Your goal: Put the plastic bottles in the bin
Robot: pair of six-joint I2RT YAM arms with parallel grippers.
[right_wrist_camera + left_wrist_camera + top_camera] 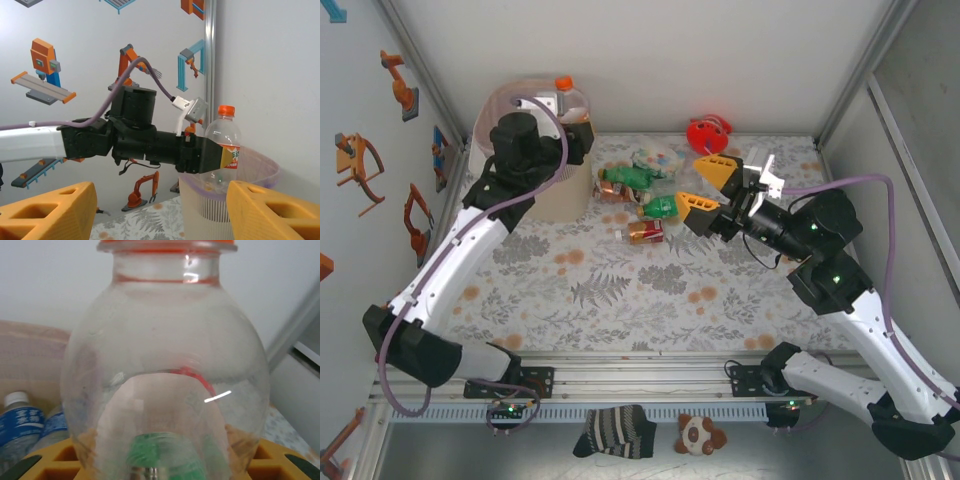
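Note:
My left gripper is shut on a clear plastic bottle with an orange cap, held upright over the pale pink bin at the back left. In the left wrist view that bottle sits between the yellow fingers, and blue-labelled bottles lie in the bin below. The right wrist view shows the held bottle above the bin's rim. My right gripper is open and empty, above a pile of green bottles, clear ones and a red-labelled one.
A red round toy lies at the back of the mat, right of the pile. Walls and metal posts close in the left, back and right sides. A striped sock and a small plush lie beyond the near rail.

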